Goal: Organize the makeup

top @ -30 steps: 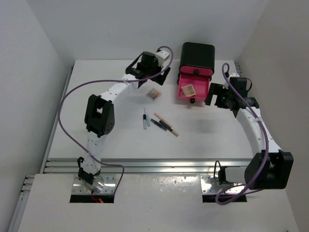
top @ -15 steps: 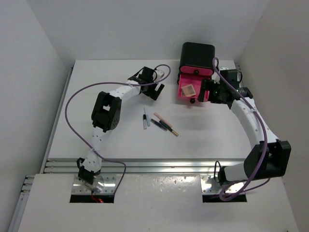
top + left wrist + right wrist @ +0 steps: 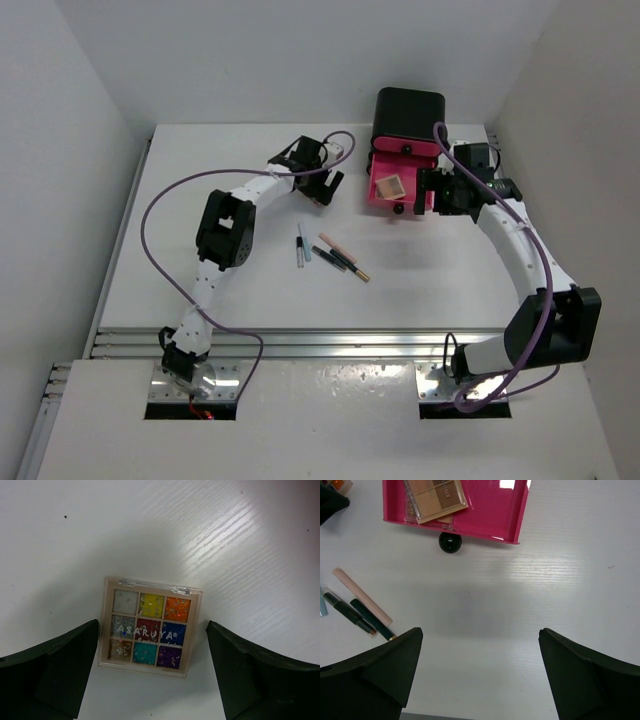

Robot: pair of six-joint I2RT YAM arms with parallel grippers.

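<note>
A square multicoloured palette (image 3: 150, 627) lies flat on the white table between the fingers of my open left gripper (image 3: 152, 626), which touch neither side. In the top view the left gripper (image 3: 321, 186) sits low over that spot and covers the palette. A tan palette (image 3: 435, 495) rests in the open pink drawer (image 3: 490, 515). My right gripper (image 3: 481, 630) stands open over bare table in front of the drawer, holding nothing. A peach stick (image 3: 362, 597) and two dark sticks (image 3: 360, 617) lie to its left. The sticks (image 3: 335, 255) form a loose cluster mid-table.
The black box (image 3: 408, 118) stands at the back right with its pink drawer (image 3: 418, 178) pulled out toward me, black knob (image 3: 450, 541) in front. A silver-blue stick (image 3: 300, 246) lies left of the cluster. The right gripper (image 3: 420, 197) is close to the drawer's right side.
The left gripper came down from the back over the multicoloured palette, which now lies between its fingers. The right arm shifted slightly left at the drawer's side.
</note>
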